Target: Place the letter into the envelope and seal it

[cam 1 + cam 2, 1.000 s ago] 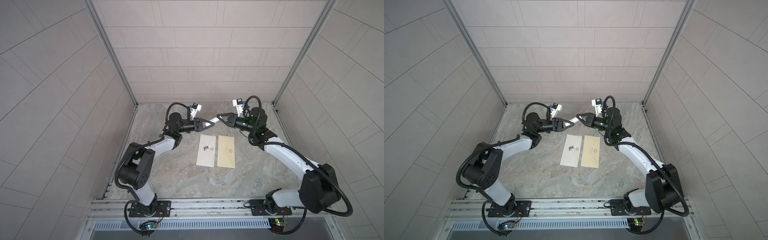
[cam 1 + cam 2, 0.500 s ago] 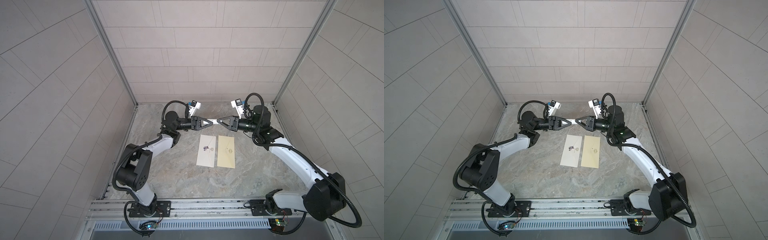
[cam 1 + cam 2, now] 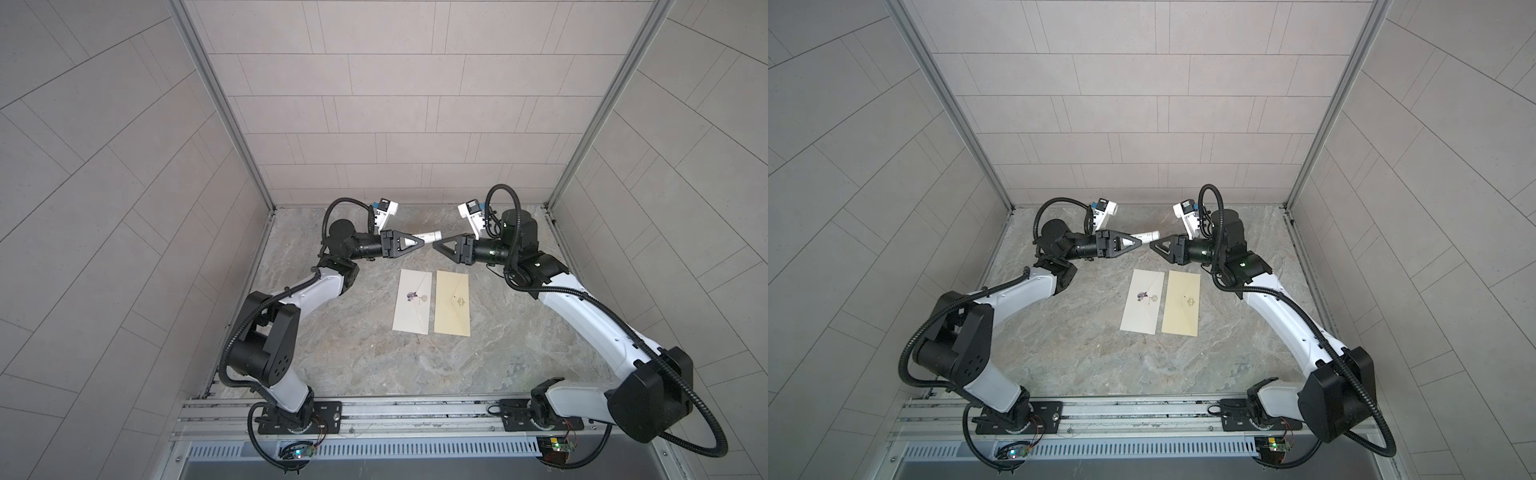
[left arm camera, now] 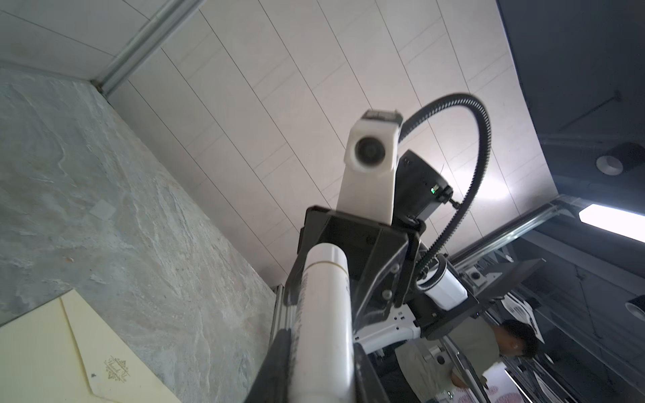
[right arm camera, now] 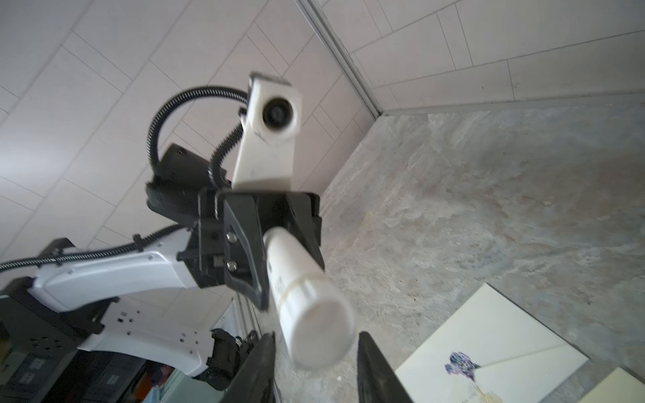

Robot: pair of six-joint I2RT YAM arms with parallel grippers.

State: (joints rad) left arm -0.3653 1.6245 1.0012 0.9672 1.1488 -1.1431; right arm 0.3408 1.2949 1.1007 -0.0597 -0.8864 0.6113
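The step in hand looks like uncapping. The left gripper (image 3: 420,244) is clamped on the body of a white cylindrical plastic glue stick (image 3: 430,236). It holds the glue stick level above the grey marbled stone table (image 3: 353,353), ribbed cap pointing at the right gripper (image 3: 436,246). In the right wrist view the right gripper's jaws stand wide, 1 on each side of the cap end, apparently not touching it.

To do this well, I would slide the right gripper along the tube's axis until its pads cover only the ribbed cap, not the seam. Then it should close and pull straight back, since an off-axis pull could tilt the tube in the left grip.

2 flat paper pieces lie side by side on the table, below both grippers and well apart from them. They are a white envelope with a purple flower print (image 3: 411,301) and a cream paper envelope with a gold emblem (image 3: 453,301), flap folded down. Whether the letter is already inside, I cannot tell.
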